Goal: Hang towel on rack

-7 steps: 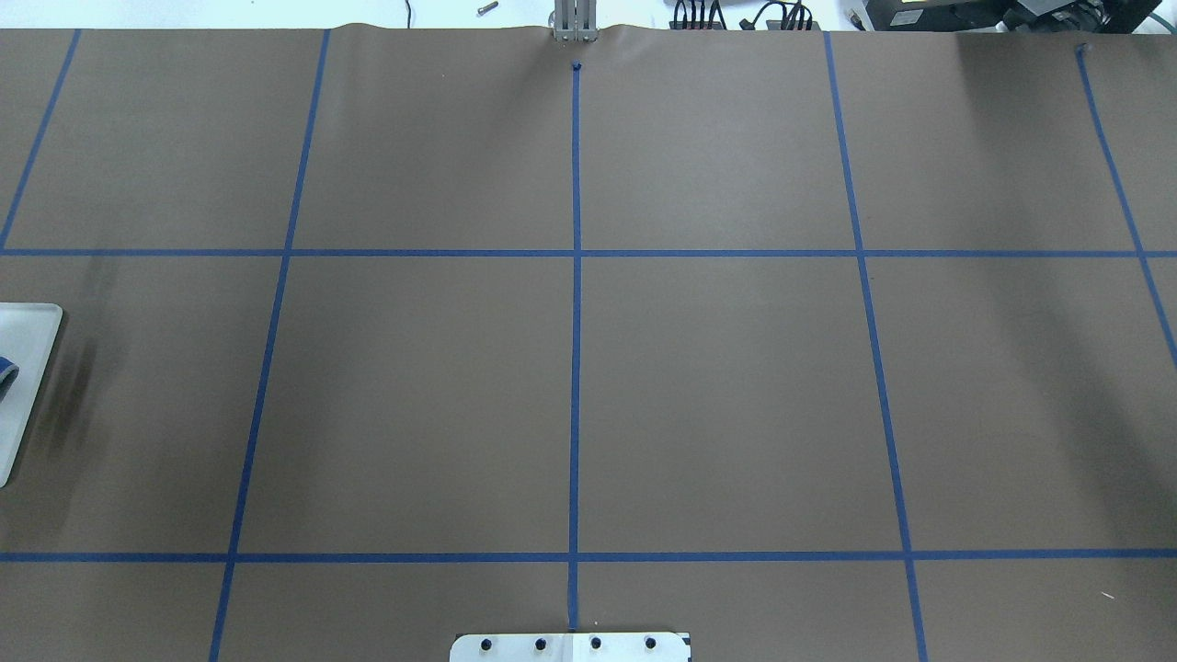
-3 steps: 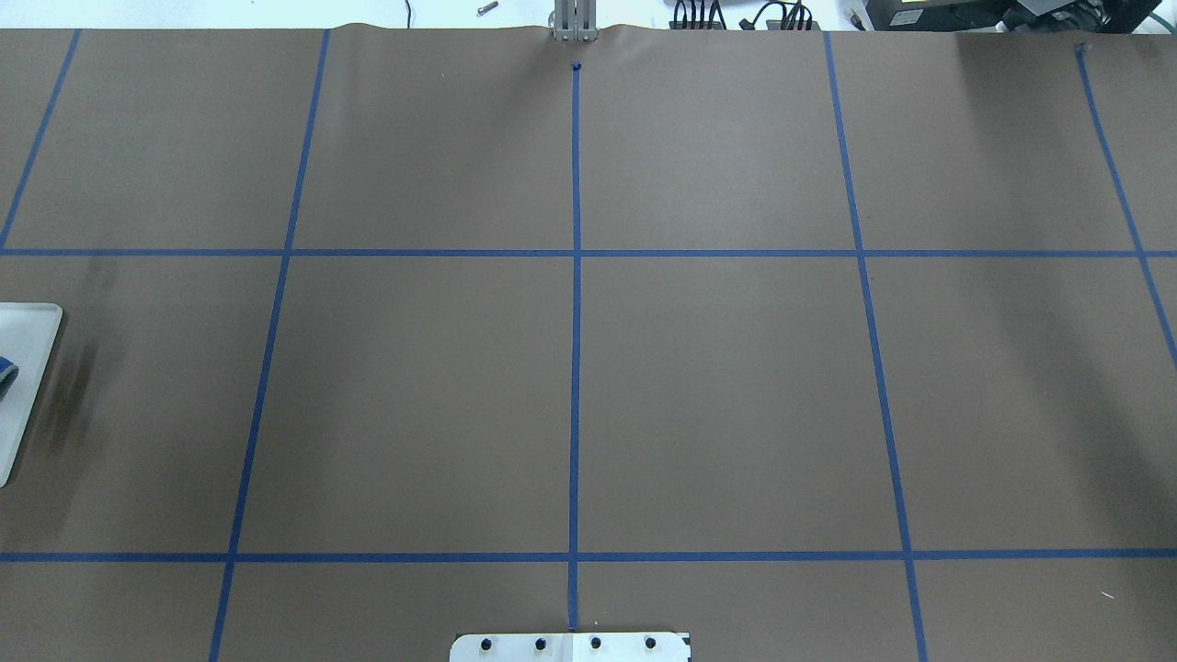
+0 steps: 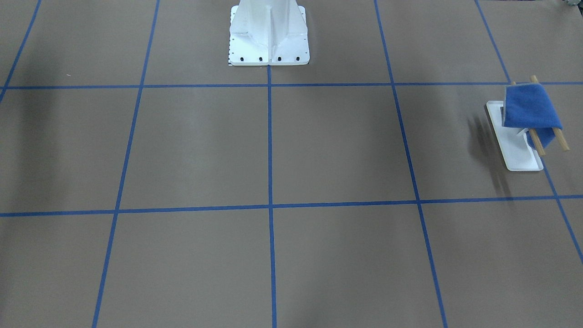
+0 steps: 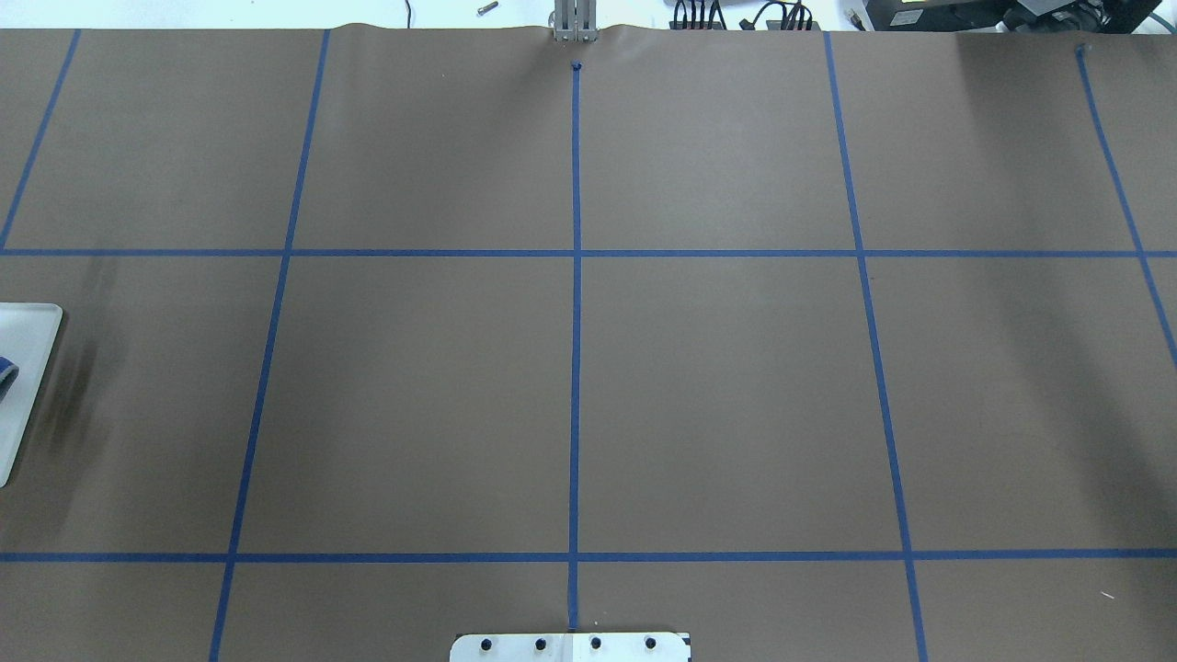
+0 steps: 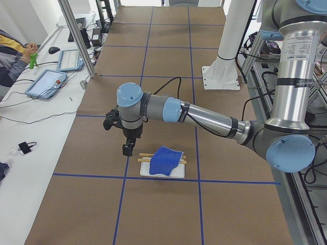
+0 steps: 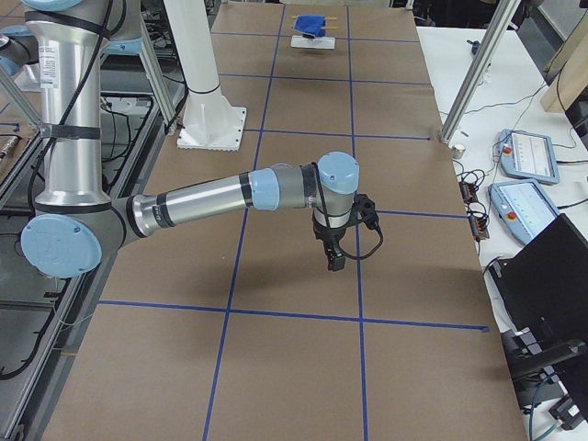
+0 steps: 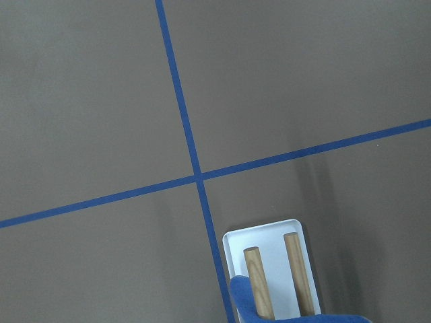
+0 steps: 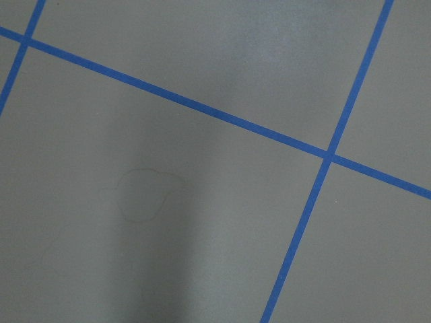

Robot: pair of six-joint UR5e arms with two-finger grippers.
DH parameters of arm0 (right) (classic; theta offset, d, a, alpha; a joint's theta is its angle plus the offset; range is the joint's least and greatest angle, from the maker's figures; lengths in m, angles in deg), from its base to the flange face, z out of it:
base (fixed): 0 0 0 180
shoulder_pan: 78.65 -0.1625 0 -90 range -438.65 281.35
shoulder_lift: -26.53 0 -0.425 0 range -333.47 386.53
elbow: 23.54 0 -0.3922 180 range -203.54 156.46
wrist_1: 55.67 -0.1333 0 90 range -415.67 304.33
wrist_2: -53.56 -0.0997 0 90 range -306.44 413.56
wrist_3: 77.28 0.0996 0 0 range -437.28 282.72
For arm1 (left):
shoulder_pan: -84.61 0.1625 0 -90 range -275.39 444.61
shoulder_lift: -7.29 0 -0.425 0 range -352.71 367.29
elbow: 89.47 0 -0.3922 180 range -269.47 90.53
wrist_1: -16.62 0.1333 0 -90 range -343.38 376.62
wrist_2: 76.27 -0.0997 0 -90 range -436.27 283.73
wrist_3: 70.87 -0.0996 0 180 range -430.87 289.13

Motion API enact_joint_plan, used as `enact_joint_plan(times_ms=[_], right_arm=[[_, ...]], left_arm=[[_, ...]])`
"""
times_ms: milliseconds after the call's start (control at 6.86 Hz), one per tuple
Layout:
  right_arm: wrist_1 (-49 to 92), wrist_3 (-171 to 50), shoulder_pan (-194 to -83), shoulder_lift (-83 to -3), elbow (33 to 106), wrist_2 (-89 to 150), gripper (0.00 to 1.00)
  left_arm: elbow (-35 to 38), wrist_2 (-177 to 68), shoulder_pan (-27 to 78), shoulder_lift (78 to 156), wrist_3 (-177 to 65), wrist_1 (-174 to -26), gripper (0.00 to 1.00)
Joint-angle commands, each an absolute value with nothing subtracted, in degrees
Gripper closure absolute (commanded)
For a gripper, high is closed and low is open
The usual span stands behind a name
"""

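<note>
The royal-blue towel (image 3: 528, 109) hangs draped over the rack's two wooden dowel bars (image 3: 563, 142). The rack's white tray base (image 3: 517, 152) stands at the table's left end. The towel and rack also show in the exterior left view (image 5: 166, 158), the exterior right view (image 6: 312, 23) and the left wrist view (image 7: 269, 308). My left gripper (image 5: 128, 149) hangs just beside the rack's bar ends, apart from the towel. My right gripper (image 6: 334, 259) hovers over bare table far from the rack. I cannot tell whether either gripper is open or shut.
The large white bolted pedestal (image 3: 268, 34) stands at the robot's side of the table. Blue tape lines grid the brown table cover (image 4: 717, 395). Tablets and cables lie on the white bench (image 5: 46, 84) past the table's far edge, where an operator sits.
In the overhead view the dark shadow beside the rack's base and the blue towel sliver at the left edge look the same as before. Nothing there has moved.
</note>
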State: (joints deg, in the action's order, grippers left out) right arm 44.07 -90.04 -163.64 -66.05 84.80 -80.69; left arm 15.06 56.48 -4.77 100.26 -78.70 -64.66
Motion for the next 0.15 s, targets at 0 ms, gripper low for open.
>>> enact_joint_plan(times_ms=[0], right_arm=[[44.00, -89.93, -163.64, -66.02, 84.91, -80.56, 0.00]], left_arm=[[15.21, 56.62, -4.68, 100.46, -78.70, -64.77, 0.02]])
